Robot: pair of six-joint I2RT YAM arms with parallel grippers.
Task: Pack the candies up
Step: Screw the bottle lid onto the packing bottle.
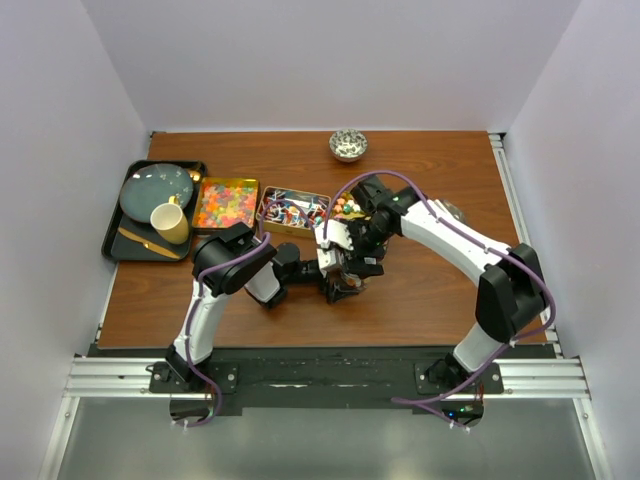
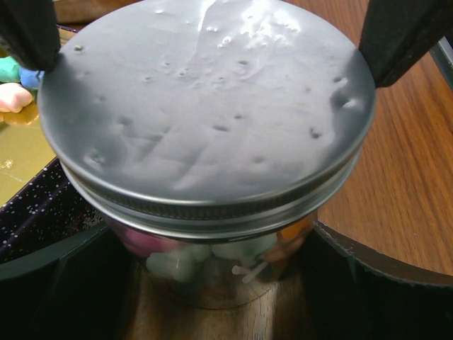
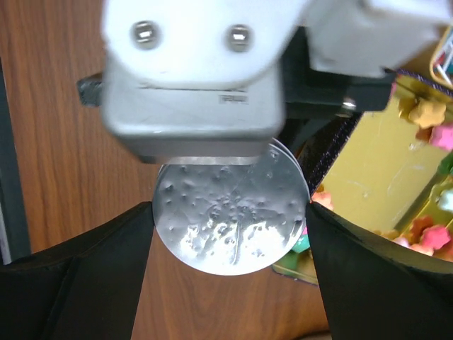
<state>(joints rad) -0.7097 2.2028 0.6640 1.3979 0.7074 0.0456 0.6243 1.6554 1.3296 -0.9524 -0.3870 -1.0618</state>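
A glass jar [image 1: 342,285] with a dented silver lid [image 2: 205,106] stands on the wooden table, holding pale green, pink and orange candies [image 2: 173,262]. My left gripper [image 2: 219,283] is shut on the jar's glass body from both sides. My right gripper [image 3: 230,216] hangs above the jar, with its black fingers [image 2: 400,39] pressed against opposite edges of the lid [image 3: 226,195]. More candies lie in three gold trays behind the jar: orange gummies [image 1: 225,203], wrapped pieces [image 1: 292,210], and pink, orange and green star-shaped pieces.
A black tray [image 1: 118,238] at the far left carries a grey plate [image 1: 155,190] and a yellow cup [image 1: 171,222]. A small patterned bowl [image 1: 348,145] sits near the back edge. The gold tray of star-shaped pieces lies just behind the jar.
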